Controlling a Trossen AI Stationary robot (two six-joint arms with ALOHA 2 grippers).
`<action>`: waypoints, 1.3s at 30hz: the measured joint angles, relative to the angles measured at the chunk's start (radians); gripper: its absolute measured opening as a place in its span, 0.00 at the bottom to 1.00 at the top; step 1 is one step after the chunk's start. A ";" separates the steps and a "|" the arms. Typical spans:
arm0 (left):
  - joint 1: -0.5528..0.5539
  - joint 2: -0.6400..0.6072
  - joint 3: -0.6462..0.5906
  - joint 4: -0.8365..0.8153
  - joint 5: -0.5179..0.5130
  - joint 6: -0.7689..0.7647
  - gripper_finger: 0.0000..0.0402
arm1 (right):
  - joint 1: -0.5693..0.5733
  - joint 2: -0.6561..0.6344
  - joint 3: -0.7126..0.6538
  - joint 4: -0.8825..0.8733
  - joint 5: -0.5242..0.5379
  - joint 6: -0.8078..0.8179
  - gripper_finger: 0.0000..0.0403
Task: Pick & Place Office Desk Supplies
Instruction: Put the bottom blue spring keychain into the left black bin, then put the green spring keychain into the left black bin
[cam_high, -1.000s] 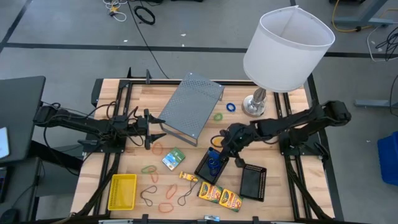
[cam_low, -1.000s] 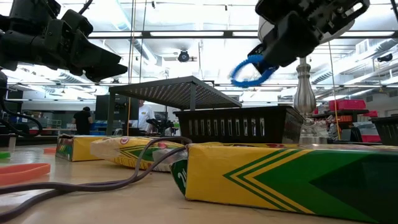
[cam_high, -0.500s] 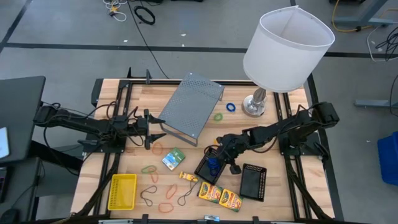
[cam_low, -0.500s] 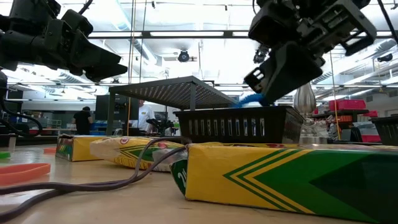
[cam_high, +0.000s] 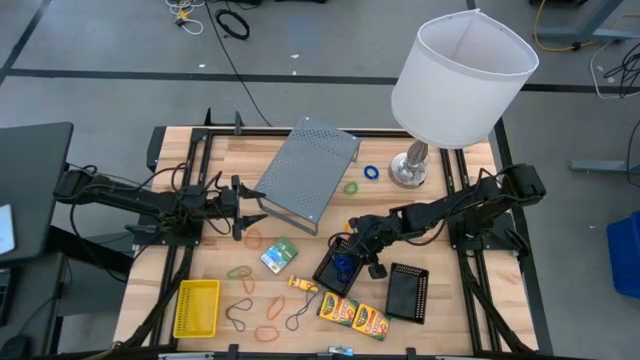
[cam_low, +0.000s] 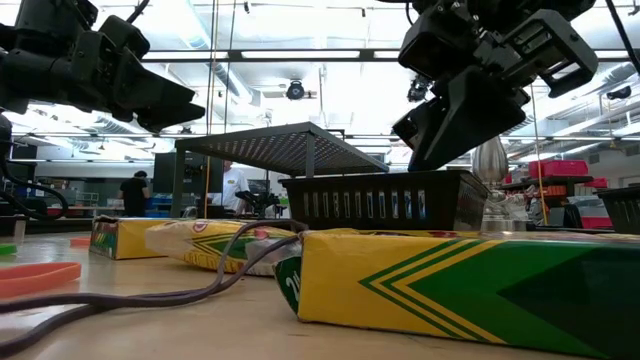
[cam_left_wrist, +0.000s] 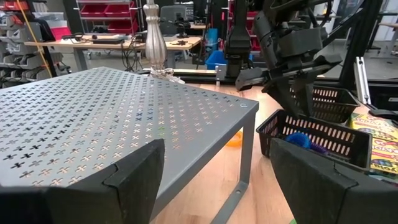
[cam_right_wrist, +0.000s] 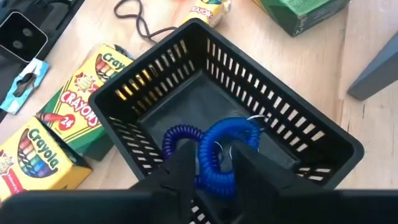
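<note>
A black mesh tray stands near the middle of the table, and a blue coiled loop lies on its floor. My right gripper hangs slanting down over the tray, open, with a finger on either side of the loop. A second mesh tray and two crayon boxes sit nearer the front edge. The green-white packet and the yellow basket lie further left. My left gripper waits level and open, beside the grey shelf. My right gripper's fingers straddle the blue loop's upper coils from above, slanting down. The loop rests on the tray's floor. Whether the fingers touch it, I cannot tell.
A grey perforated shelf stands at the table's far middle, with the white-shaded lamp on its base at the far right. Loose rubber bands and a dark cord are scattered at the near left.
My right gripper has come down toward the near edge onto the black mesh tray, carrying the blue loop. It has then opened. The loop, which hung above the tray's rim, now lies inside the tray.
</note>
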 joint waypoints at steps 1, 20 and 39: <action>0.000 0.000 0.000 0.000 0.000 0.000 0.73 | 0.000 0.000 0.000 0.000 0.007 0.000 0.32; 0.000 0.000 0.000 0.000 0.000 -0.010 0.73 | -0.101 -0.008 0.085 -0.167 0.289 -0.213 0.43; 0.000 0.000 0.000 0.000 0.000 -0.005 0.73 | -0.415 0.001 0.085 -0.249 0.260 -0.366 0.43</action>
